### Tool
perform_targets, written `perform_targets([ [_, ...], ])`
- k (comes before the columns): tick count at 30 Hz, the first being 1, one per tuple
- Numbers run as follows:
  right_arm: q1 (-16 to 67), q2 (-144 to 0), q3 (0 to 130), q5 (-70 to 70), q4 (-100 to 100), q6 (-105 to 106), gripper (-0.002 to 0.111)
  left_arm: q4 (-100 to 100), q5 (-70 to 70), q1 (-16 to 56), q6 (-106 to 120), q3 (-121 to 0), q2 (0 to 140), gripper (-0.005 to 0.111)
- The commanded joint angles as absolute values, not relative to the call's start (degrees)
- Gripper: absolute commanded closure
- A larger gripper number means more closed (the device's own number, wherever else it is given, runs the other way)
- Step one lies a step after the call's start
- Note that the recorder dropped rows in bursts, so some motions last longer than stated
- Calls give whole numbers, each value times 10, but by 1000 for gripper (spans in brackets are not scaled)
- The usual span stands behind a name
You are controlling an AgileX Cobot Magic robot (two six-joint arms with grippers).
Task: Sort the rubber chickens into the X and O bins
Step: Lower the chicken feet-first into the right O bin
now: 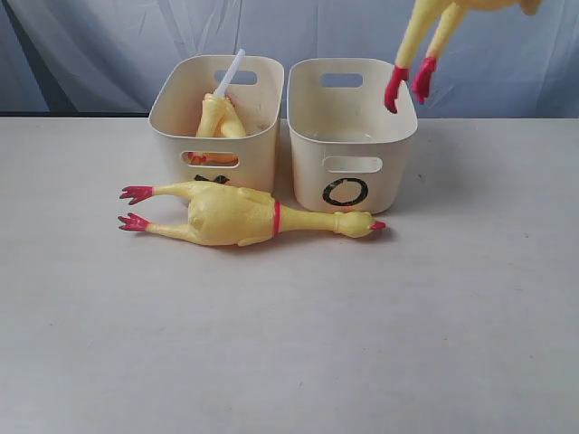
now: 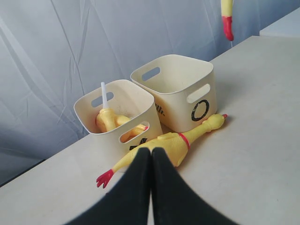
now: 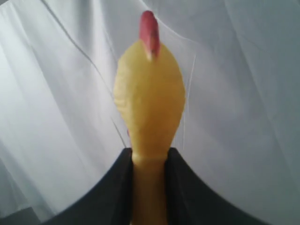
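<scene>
Two cream bins (image 1: 174, 136) sit on a pale matte tabletop (image 1: 289, 353), wrinkly bluish curtain (image 1: 81, 54) behind. One chicken (image 1: 231, 215) lies in front, right gripper (image 3: 149, 161) pinches another chicken (image 1: 423, 41) up over the O bin (image 1: 398, 158), left gripper's (image 2: 151, 157) pressed together.

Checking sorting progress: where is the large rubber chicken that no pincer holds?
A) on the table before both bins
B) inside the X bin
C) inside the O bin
A: the chicken lies flat on the table, across the fronts of the X bin and O bin.
</scene>
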State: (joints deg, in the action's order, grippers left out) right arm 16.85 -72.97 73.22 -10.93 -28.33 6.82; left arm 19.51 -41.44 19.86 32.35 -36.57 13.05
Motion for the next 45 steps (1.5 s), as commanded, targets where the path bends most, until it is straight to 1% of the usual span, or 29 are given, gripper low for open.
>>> perform_targets([
  [1,165,-778,733,-199,-331,64,109,194,-409,196,321,-362,126,107],
  [8,165,-863,737,-310,-314,-61,109,194,-409,196,321,-362,126,107],
  [11,165,-901,751,-333,-285,-67,109,194,-409,196,321,-362,126,107],
  [18,165,-980,814,-333,-281,-67,109,194,-409,196,321,-362,126,107],
  [27,165,-1066,886,-307,-223,-67,109,194,-409,196,321,-362,126,107],
  [45,166,-1183,894,-302,-210,-116,109,194,-409,196,321,-362,126,107],
])
